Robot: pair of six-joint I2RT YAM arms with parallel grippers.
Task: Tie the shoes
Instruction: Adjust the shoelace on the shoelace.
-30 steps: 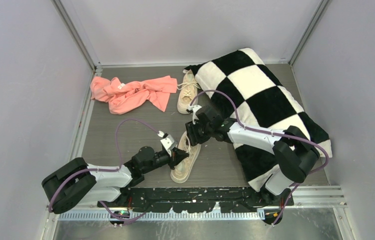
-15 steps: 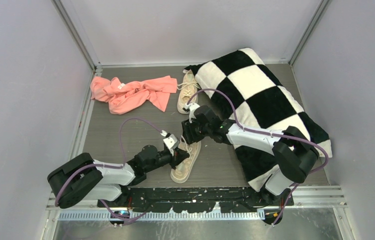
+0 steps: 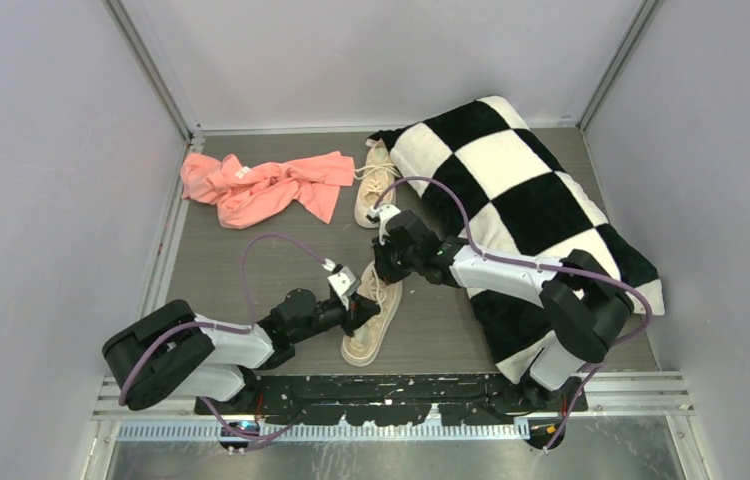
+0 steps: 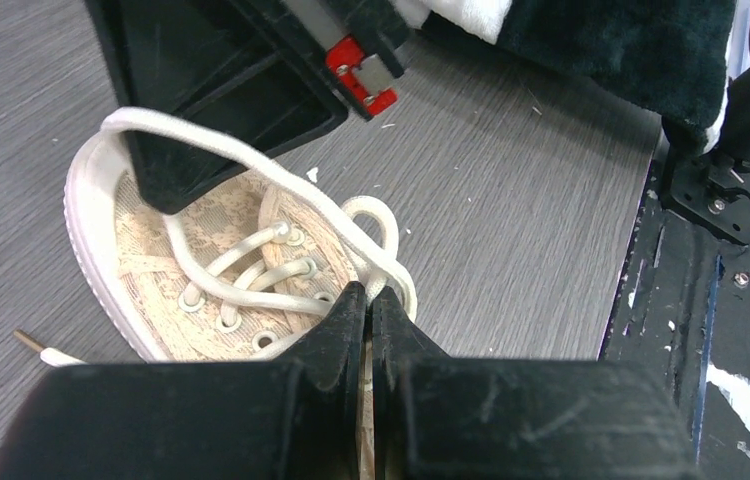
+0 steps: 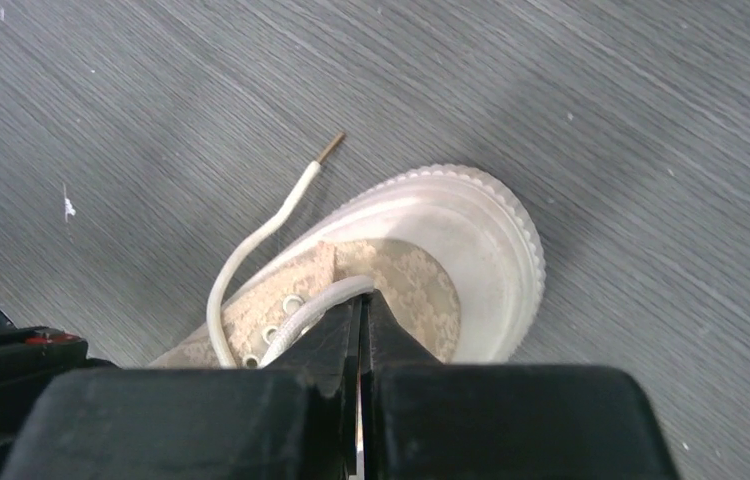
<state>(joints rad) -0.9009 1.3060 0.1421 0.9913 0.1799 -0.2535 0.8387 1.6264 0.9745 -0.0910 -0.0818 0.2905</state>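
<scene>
Left wrist: left pincer [image 4: 369,293] closed tight on lace [image 4: 166,122] at near shoe [image 3: 369,330], on desk [image 3: 201,262]; right pincer [image 5: 361,303] pinches it above toe. Risk: opposing pulls drag shoe or slip lace.

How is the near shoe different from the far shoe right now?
The left gripper and right gripper are shut on the lace of the near shoe; no gripper touches the far shoe. The near shoe lies clear of the checkered pillow; the far shoe sits beside it. Both are beige with cream laces.
</scene>
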